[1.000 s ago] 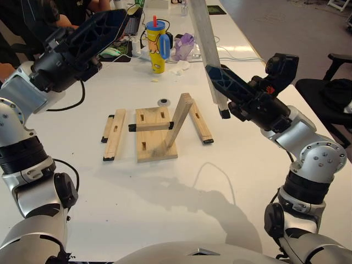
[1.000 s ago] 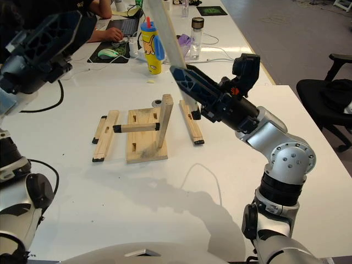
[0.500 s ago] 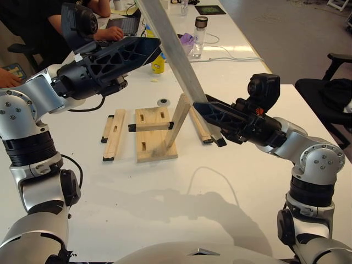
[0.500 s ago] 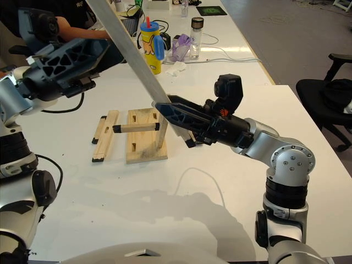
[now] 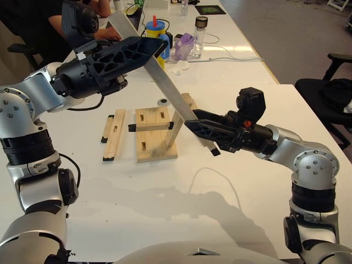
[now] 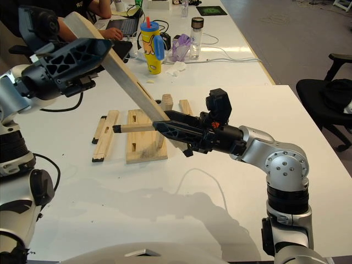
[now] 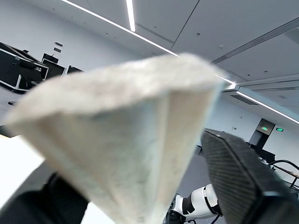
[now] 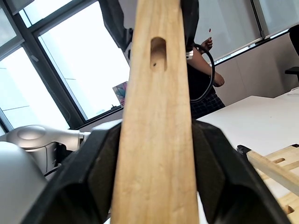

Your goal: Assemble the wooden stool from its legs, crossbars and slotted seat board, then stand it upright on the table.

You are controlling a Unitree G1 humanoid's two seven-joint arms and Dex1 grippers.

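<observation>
Pinching the long wooden leg (image 5: pixel 165 82) near its black-capped lower end, right gripper (image 5: pixel 191 121) pressed tight on both flat faces. Slanting from 10 o'clock high to 4 o'clock low above the slotted seat board (image 5: pixel 146 149). Left gripper (image 5: pixel 156 47) at the upper end, clamped or not impossible to tell. Probably light, stiff and smooth; best held across the flats, near each end.

The silver left arm (image 5: pixel 25 107) comes in from the left side of the head view. It bends at the elbow, so its forearm points toward the upper middle. Its black left gripper (image 5: pixel 155 47) is closed around the top part of a long pale wooden bar (image 5: pixel 168 91). The silver right arm (image 5: pixel 311 165) comes up from the lower right and reaches toward the middle. Its black right gripper (image 5: pixel 191 122) squeezes the low part of the same bar, one finger (image 8: pixel 93 179) on each side.
</observation>
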